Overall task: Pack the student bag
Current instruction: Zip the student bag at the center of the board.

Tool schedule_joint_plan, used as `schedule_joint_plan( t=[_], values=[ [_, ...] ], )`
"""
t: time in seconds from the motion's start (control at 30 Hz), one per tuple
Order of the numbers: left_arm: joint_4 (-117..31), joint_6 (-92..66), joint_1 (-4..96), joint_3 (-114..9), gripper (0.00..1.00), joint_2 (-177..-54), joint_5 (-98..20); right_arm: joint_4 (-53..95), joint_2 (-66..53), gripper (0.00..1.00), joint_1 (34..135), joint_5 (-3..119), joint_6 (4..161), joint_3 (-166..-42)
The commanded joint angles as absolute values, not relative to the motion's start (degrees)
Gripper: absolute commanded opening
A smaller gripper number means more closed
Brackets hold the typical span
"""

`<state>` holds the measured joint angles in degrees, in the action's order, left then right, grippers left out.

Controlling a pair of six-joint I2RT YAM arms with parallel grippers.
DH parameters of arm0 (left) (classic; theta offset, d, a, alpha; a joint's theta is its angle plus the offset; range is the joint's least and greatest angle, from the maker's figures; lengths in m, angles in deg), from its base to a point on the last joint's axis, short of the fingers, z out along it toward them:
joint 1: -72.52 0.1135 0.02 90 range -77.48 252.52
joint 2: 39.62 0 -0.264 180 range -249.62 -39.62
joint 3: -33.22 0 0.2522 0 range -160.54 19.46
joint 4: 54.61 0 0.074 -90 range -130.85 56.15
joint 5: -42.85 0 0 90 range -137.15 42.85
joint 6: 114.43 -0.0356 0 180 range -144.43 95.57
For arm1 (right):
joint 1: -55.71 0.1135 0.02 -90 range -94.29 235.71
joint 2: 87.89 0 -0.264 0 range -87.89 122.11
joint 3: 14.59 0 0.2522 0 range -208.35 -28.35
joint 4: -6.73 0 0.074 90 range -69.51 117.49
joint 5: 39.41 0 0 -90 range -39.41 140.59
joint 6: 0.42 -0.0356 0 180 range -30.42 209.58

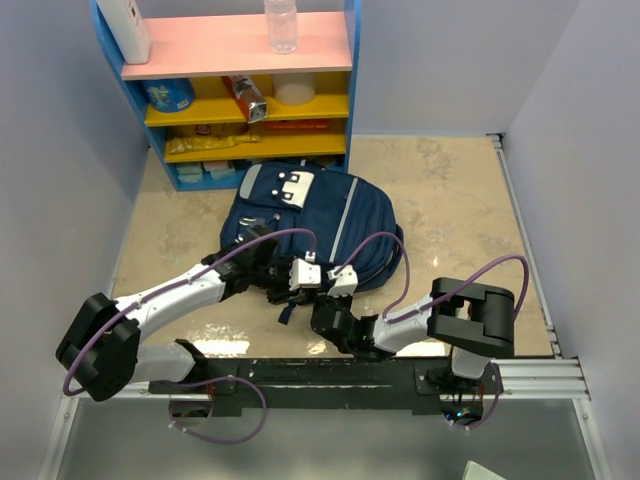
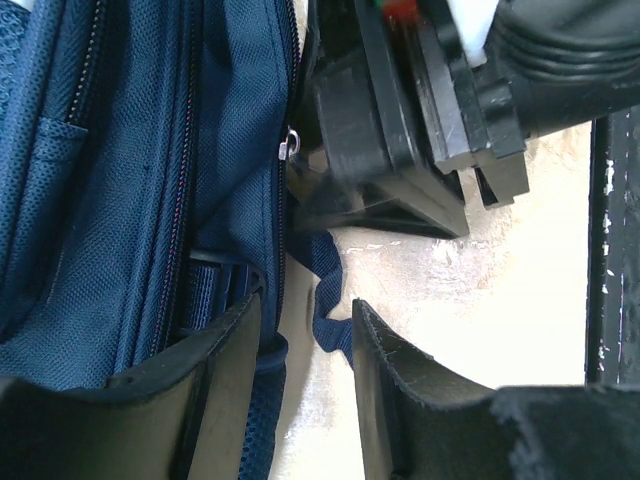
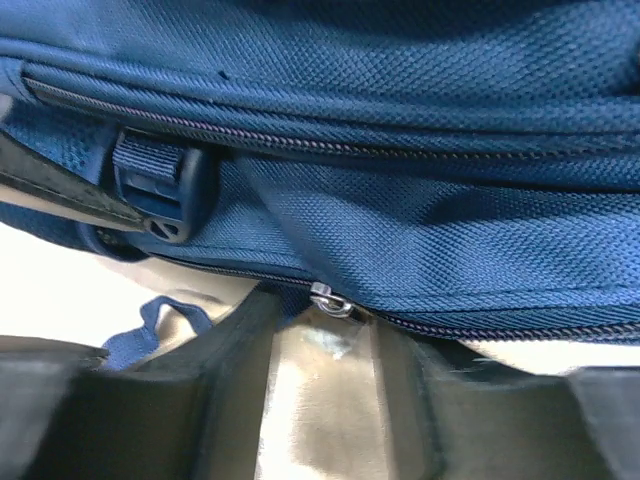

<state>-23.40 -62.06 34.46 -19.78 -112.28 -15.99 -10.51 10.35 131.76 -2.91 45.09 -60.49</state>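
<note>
Where one student bag (image 1: 335, 215) lies, two pincers; left pincer (image 2: 307, 312) parted, right pincer (image 3: 325, 335) parted

left gripper (image 2: 308, 310): jaws apart | right gripper (image 3: 322, 335): jaws apart | both close together

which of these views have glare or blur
top external: sharp, glare patch on the table near the left arm; left wrist: student bag weave crisp, right tool at top smeared; right wrist: zip pull crisp, own fingers in the foreground soft

The student bag (image 1: 320, 225) lies before the shelf (image 1: 240, 100), left hand (image 2: 305, 315) and right hand (image 3: 325, 335) at its near edge.
</note>
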Motion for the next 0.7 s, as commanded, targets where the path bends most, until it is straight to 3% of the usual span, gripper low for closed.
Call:
schedule_joint_plan(
  t=[0.0,0.2,0.5,0.67],
  values=[
    [-24.50,-62.49,34.20,-21.58,0.46,-111.51,-15.60,-12.91,9.94,0.37,131.47,-6.63,44.76,-62.19],
    [-26.26,-62.67,34.20,-20.71,0.50,-112.92,-15.69,-10.19,5.47,0.02,131.47,-4.44,44.23,-60.35],
    [-32.23,-61.79,34.20,-20.70,0.68,-116.26,-16.65,-6.05,-3.68,0.00,131.65,-1.27,43.96,-56.22],
    [-38.73,-60.56,34.11,-20.00,0.70,-116.70,-19.28,-6.14,-4.13,0.00,132.17,3.03,45.02,-56.74]
  ],
)
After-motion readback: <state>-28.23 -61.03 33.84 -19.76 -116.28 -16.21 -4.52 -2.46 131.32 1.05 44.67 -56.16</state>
